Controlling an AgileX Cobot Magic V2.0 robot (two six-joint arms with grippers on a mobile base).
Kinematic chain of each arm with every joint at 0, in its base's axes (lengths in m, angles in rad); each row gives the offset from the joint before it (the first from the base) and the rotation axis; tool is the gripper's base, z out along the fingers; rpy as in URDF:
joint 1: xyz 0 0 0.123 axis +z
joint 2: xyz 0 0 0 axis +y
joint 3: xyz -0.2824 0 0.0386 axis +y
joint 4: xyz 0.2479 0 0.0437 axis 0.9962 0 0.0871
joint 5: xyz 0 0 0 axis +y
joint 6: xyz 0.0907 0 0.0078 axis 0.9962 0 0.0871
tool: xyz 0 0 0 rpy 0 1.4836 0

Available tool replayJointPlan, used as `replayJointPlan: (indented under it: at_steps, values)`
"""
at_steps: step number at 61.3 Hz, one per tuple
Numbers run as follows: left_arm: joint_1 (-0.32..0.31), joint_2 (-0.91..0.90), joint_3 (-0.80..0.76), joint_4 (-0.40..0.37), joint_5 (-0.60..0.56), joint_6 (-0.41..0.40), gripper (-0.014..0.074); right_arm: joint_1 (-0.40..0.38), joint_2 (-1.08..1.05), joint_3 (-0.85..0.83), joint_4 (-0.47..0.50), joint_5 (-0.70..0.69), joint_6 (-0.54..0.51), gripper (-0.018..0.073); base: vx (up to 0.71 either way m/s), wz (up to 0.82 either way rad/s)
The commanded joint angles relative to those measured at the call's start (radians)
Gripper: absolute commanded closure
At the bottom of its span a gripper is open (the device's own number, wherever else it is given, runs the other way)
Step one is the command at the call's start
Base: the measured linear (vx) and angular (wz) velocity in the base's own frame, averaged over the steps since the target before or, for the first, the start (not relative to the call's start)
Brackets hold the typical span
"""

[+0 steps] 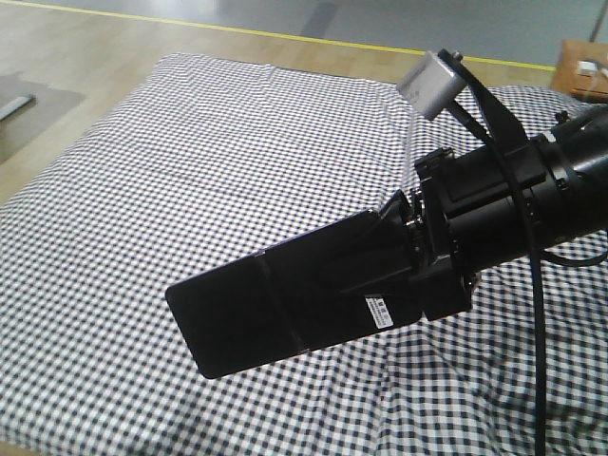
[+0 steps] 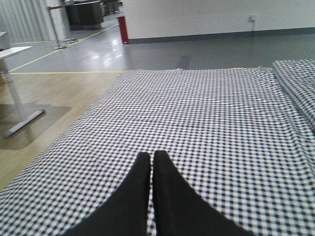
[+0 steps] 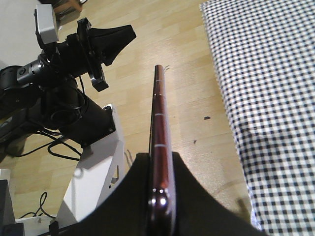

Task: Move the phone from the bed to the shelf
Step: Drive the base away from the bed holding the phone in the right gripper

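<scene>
Right gripper [image 3: 160,160] is clamped on the phone [image 1: 223,323]; the fingers press on its two flat faces, and the right wrist view shows it edge-on with the pinkish metal rim running straight up between them. The long axis continues the line of the fingers, so the phone sticks out ahead of the claw like a blade. The end with the white barcode sticker [image 1: 380,312] sits back in the grip, and more than half the length is free beyond the fingertips. In the front view the free end points down and to the left, over the checked bed [image 1: 190,142]. The phone appears lifted clear of the sheet, touching nothing but the claw. Left gripper [image 2: 150,162] has its fingers pressed together with nothing between them, held up beside the bed and well apart from the phone. The shelf is in no view, so we cannot give its bearing. Our judgement: pick-up is done, the carry remains, and the right arm does it. The free end leads, so it likely reaches a shelf plank first.
</scene>
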Motion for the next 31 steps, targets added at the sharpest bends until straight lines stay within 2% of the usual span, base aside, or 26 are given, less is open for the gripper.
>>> replayJointPlan:
  at_steps: [1,31]
  values:
    - [-0.002,-0.010,-0.026,-0.005,-0.073,-0.004,0.0596,0.000,-0.031,-0.025,0.074,0.050,-0.005,0.0560,-0.10,0.39]
    - [-0.002,-0.010,-0.026,-0.005,-0.073,-0.004,0.0596,0.000,-0.031,-0.025,0.074,0.050,-0.004,0.0560,-0.11,0.42]
